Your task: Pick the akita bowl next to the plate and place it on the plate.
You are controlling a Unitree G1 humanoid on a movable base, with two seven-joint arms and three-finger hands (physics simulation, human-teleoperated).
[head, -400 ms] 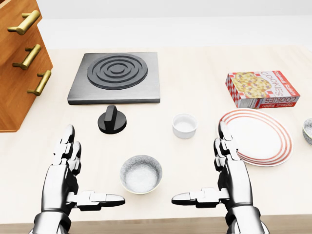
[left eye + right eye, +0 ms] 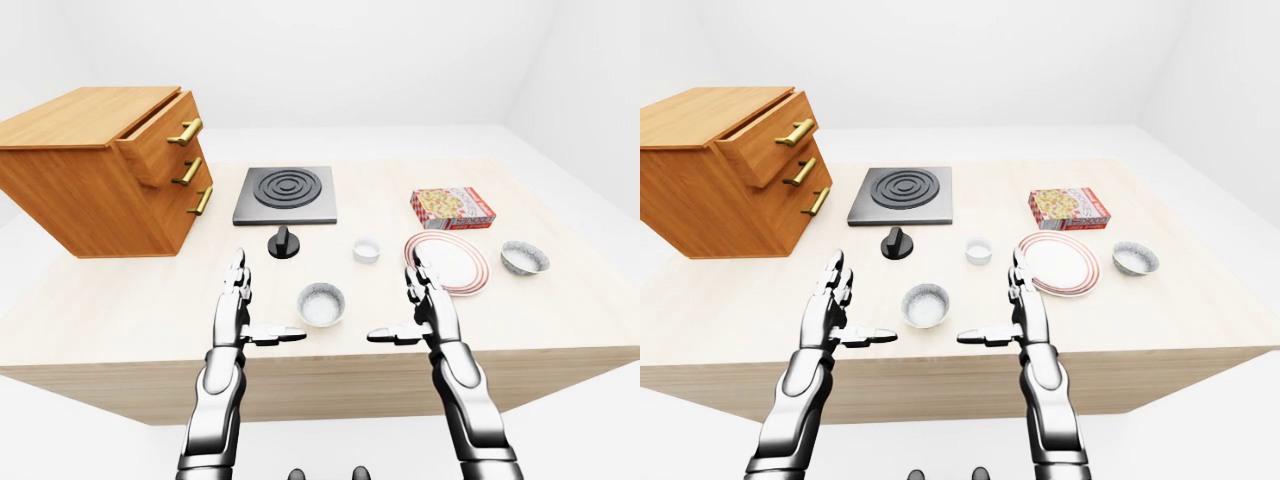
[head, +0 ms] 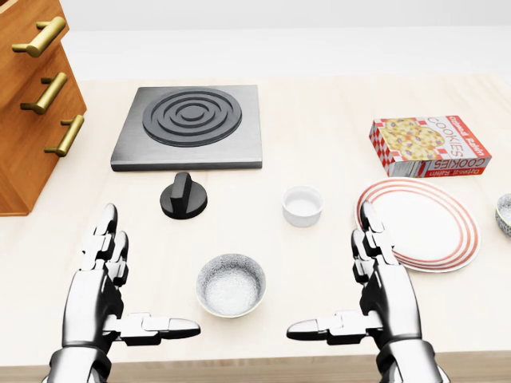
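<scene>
judging from how things lie, we have not begun the real work yet — nothing is lifted and nothing sits on the white round plate with red rim rings (image 3: 421,225), which rests bare toward the right edge of the pale wooden table (image 3: 319,104).

which bowl the task means takes a guess. a speckled grey bowl (image 2: 524,257) stands just beside the plate on the side nearer the table's right edge, apart from the rim; in the head view only a sliver of it shows at the picture's right edge. a second speckled grey bowl (image 3: 231,283) sits near the table's near edge between our two hands, well apart from the plate. a small white round cup (image 3: 303,205) stands on the plate's other side. we take the bowl by the right edge as the likely target, though we cannot be sure.

our left hand (image 3: 102,299) hovers over the near edge with fingers straight and thumb spread inward, holding nothing. our right hand (image 3: 383,291) mirrors it, fingers apart and empty, its fingertips close to the plate's near-left rim.

a red-checked cookie box (image 3: 429,145) lies beyond the plate, a dark grey square hob (image 3: 189,126) with its black knob (image 3: 183,196) sits mid-table, and an orange-brown wooden drawer cabinet (image 2: 100,165) occupies the left corner.

everything remains — the reach, the grasp, the lift and the set-down.
</scene>
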